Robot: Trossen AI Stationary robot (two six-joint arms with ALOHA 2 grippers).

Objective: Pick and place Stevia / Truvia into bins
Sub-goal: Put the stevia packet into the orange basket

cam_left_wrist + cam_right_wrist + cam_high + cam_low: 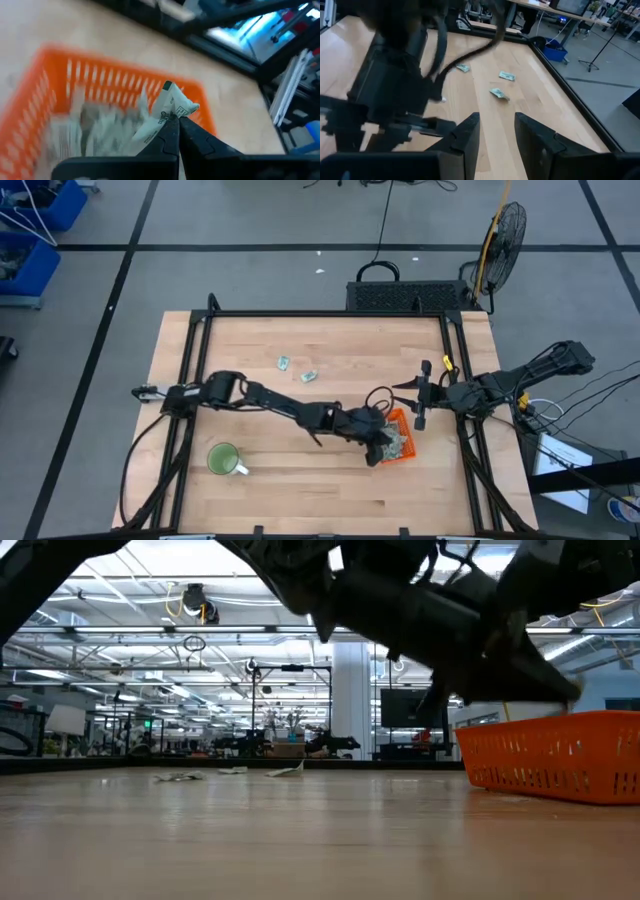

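Left gripper is clamped on one Stevia sachet, held just above the orange tray; release not yet made. From the left wrist view the sachet is pinched at its lower end and sticks up from the fingertips, over the pile already in the tray.

Tray contents: a heap of sachets is seen inside, count cannot be told because of blur. Most of the job is judged done.

Right gripper is parked just beside the tray's far-right side, fingers apart, nothing seen between them. Idle, by the look of it.

Farther out on the table, loose sachets are left near the back: two are made out from above, three are counted from the right wrist. So at least two or three picks remain after this drop.

A green mug is standing near the front-left edge, well apart from the tray, not involved.
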